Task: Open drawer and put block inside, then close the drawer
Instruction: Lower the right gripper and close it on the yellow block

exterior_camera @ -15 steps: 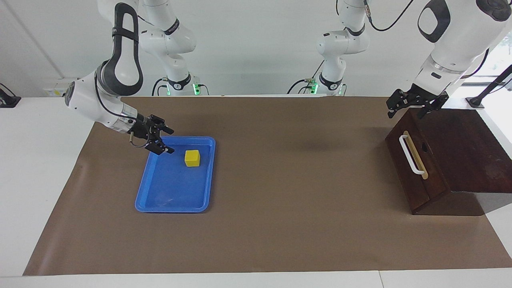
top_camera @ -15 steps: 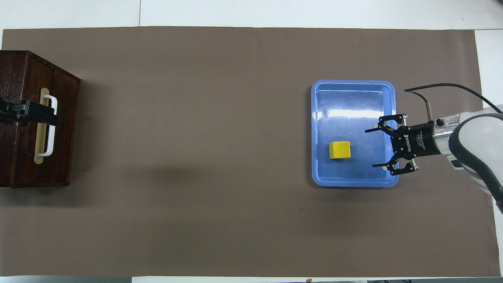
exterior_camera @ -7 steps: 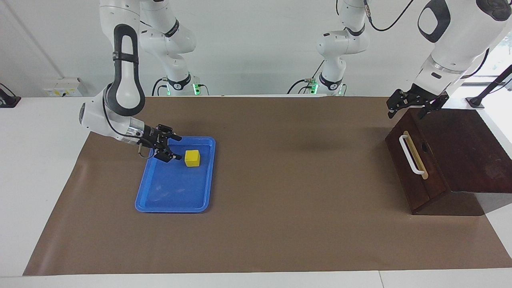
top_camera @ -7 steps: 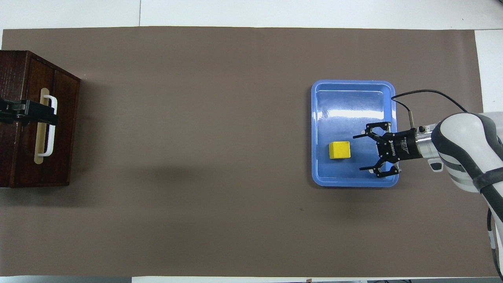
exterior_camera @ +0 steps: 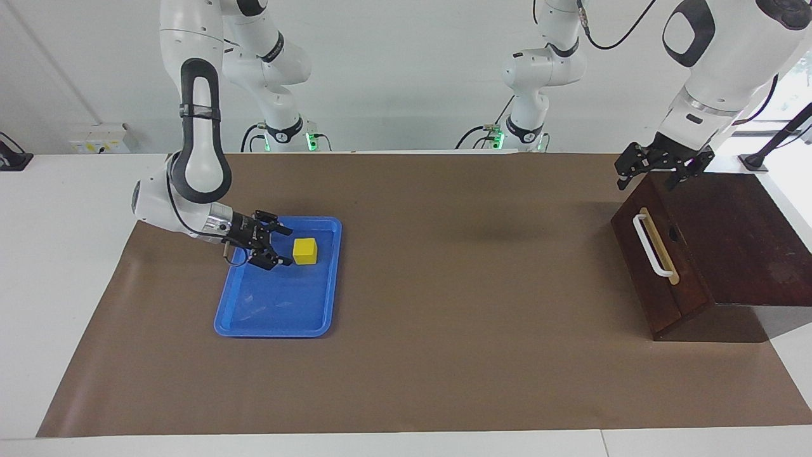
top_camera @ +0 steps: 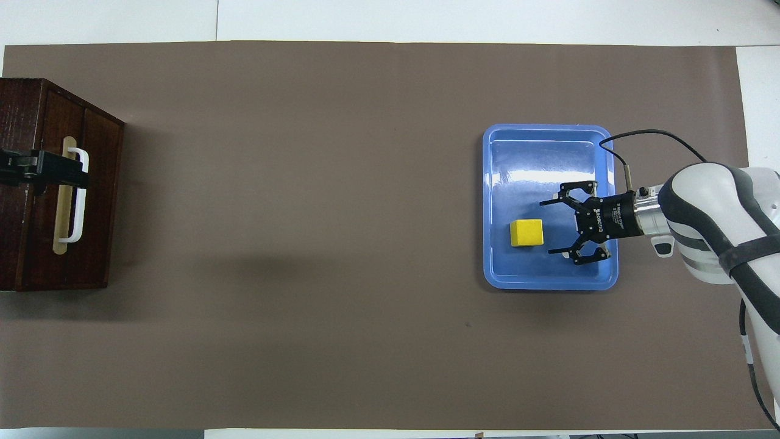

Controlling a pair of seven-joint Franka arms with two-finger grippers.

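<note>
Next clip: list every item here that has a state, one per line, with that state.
drawer: closed, flush in its box.
block: resting in the blue tray, not gripped.
right gripper: open, low over the tray, jaws pointing at the block, not touching it.
left gripper: open, above the box's top edge, over the drawer's handle, holding nothing.

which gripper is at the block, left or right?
The right gripper, open, low over the blue tray beside the yellow block. The left gripper is over the closed drawer.
</note>
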